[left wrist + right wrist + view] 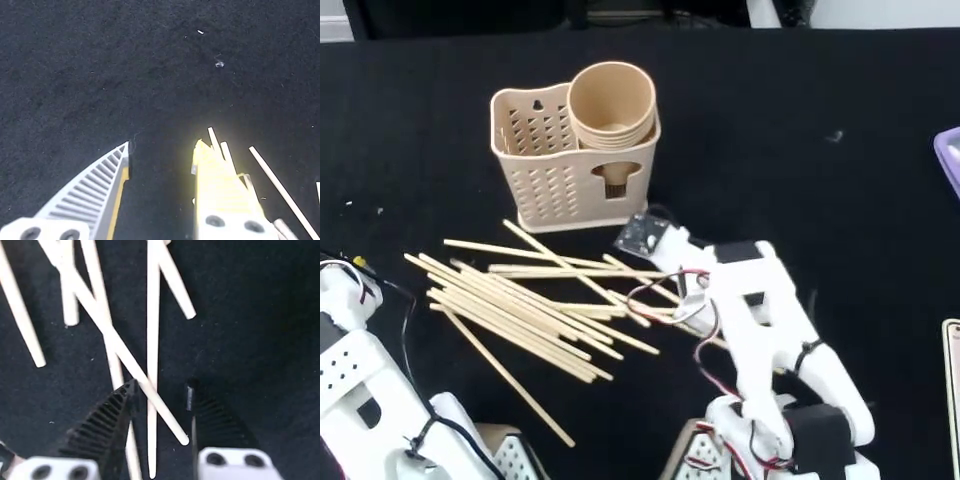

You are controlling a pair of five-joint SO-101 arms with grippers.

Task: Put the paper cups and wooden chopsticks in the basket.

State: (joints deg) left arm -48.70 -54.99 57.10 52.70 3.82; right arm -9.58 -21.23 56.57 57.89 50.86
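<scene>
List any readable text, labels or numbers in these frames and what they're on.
None readable.
The basket, paper cups and wooden chopsticks show no print.
The small grey board near the basket may carry markings, but they are too small to read.

Black table cloth (840,220) observed, bearing a small pale speck (833,136), with a purple object (950,160) and a pale flat panel (952,385) each cut off at the high view's right edge.

Stacked paper cups (611,100) sit in the basket (555,180)'s right compartment; wooden chopsticks (520,310) lie scattered on the worktop (800,150) before it.
</scene>
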